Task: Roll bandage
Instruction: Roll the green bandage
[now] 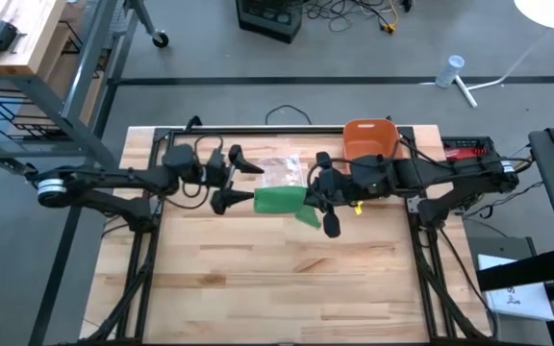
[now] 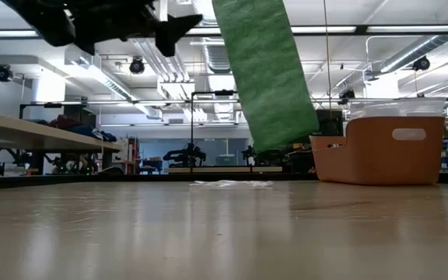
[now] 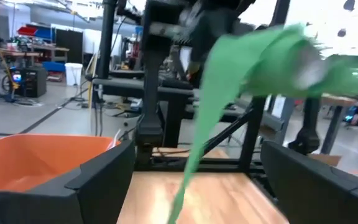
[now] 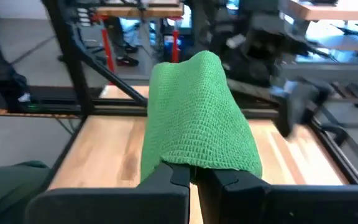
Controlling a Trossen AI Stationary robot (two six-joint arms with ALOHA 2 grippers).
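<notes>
**Green bandage hangs unrolled above the table**

The green bandage (image 1: 282, 201) is a crinkled, woven-textured strip, unrolled and lifted clear of the wooden tabletop. It drapes in a wide fold (image 4: 197, 118), and from table height one flat length (image 2: 265, 74) hangs tilted, its lower end off the surface.

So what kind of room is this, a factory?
More likely a robotics lab or workshop. Two robot arms work over a wooden table, the right gripper holding a green bandage in shut jaws. Behind stand workbenches, more machines, and cables trail on the concrete floor.
</notes>
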